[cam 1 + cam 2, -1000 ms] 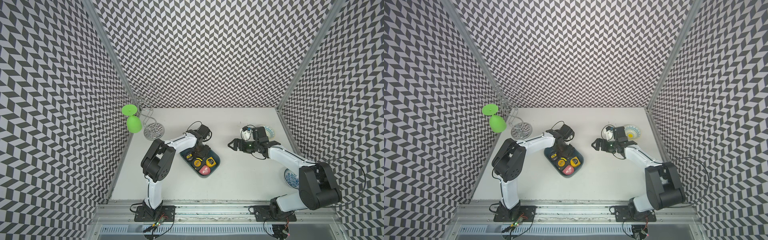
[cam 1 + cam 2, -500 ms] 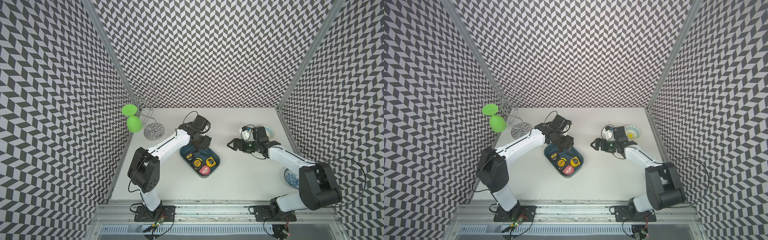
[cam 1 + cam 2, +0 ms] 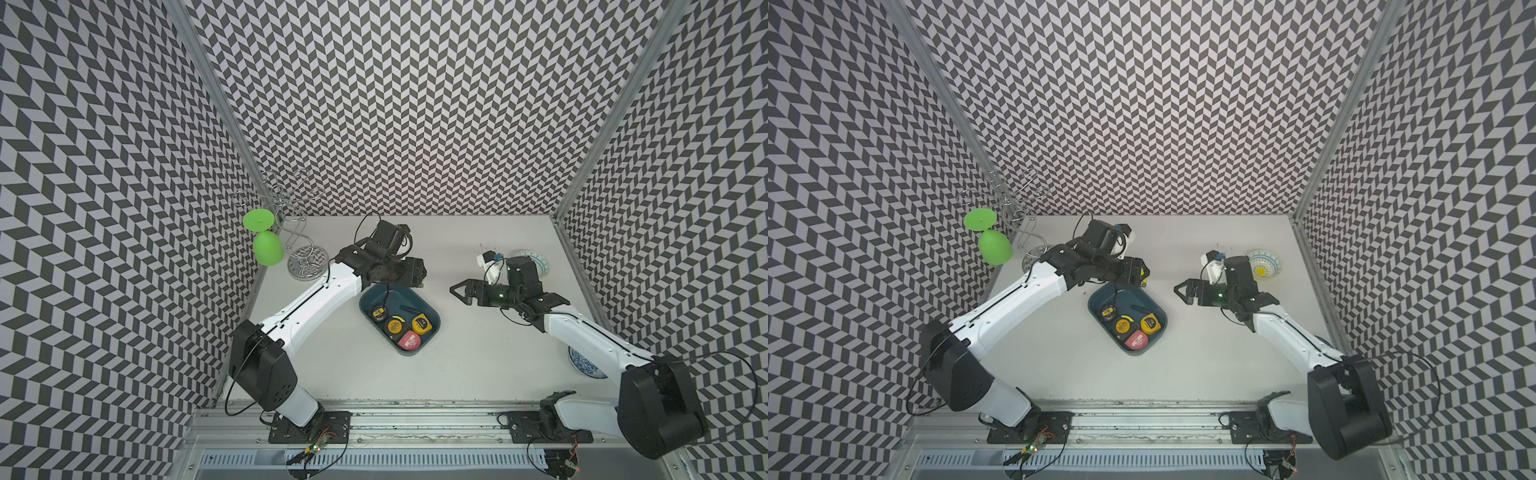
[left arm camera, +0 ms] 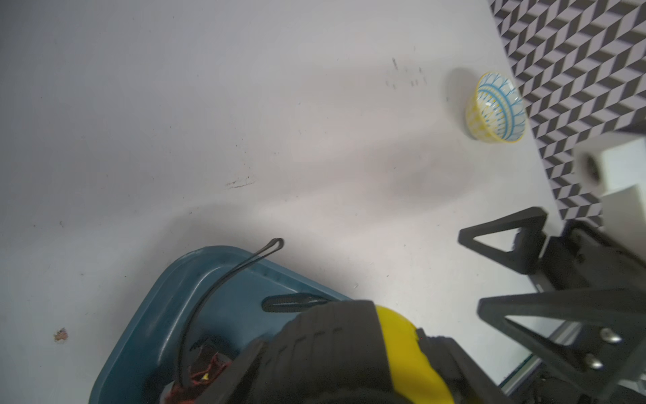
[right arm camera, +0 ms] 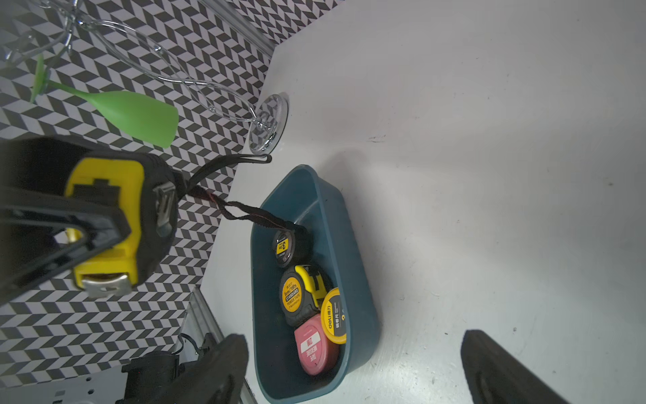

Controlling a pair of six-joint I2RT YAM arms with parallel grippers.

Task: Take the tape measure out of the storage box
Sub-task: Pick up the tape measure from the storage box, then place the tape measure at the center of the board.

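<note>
One yellow-and-black tape measure is hanging clamped in the left gripper over the far rim of the teal storage box, its black wrist strap trailing down to a small black tape measure inside. Three other tapes, yellow-black, yellow and pink, are lying beside that one. The right gripper is hovering near the box, spread wide and empty, a patterned bowl sitting behind it.

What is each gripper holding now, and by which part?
The left gripper holds a yellow-and-black tape measure by its case; the right gripper is open and empty.
</note>
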